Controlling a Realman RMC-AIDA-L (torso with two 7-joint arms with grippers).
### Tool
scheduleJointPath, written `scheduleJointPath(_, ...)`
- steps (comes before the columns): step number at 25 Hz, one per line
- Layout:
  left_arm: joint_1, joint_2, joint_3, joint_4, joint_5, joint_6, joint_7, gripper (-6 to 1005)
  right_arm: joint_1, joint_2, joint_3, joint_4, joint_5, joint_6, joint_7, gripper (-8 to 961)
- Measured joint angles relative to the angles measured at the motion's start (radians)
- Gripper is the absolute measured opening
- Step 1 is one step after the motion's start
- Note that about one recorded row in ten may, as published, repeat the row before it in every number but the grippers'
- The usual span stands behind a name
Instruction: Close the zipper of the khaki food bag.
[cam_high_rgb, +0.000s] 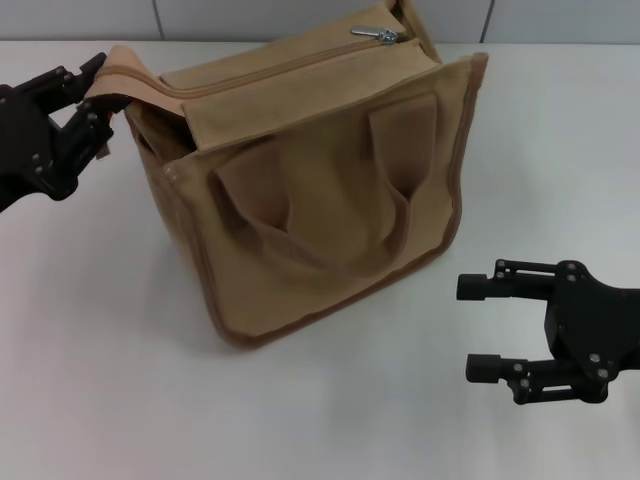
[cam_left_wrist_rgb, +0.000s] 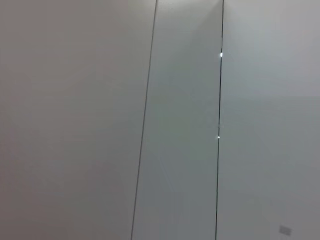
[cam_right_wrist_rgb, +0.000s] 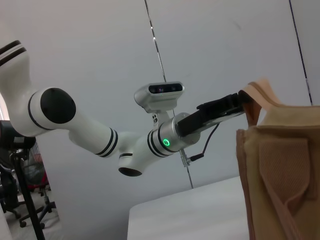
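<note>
1. Khaki food bag stands mid-counter; left hand pinches its end tab.
2. Zipper runs along top; slider at far-right end.
3. Right hand spread, nearer the slider, below it.

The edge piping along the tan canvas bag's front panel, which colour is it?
Darker brown edge piping on the tan canvas bag, seen best in the head view.
</note>
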Motion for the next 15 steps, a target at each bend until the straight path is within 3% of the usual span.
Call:
scheduleJointPath(4, 0.0, 0.003, 0.005, 0.002, 0.0, 0.0, -0.008, 125, -0.005, 0.0, 0.0, 0.0, -0.001, 0.0, 0.0, 766)
scheduleJointPath(7, 0.003, 0.007, 0.021, 0.027, 0.0, 0.0, -0.036, 344, -0.01, 0.0, 0.001, 0.001, -0.001, 0.0, 0.001, 766)
scheduleJointPath(9, 0.01, 0.013, 0.054, 0.081, 0.0, 0.003, -0.091, 423, -0.012, 0.0, 0.001, 0.001, -0.001, 0.001, 0.0, 766)
scheduleJointPath(15, 0.023, 0.063, 0.134, 0.356, 0.075, 0.071, -0.357, 674, -0.013, -0.002, 0.001, 0.001, -0.002, 0.003, 0.001, 766)
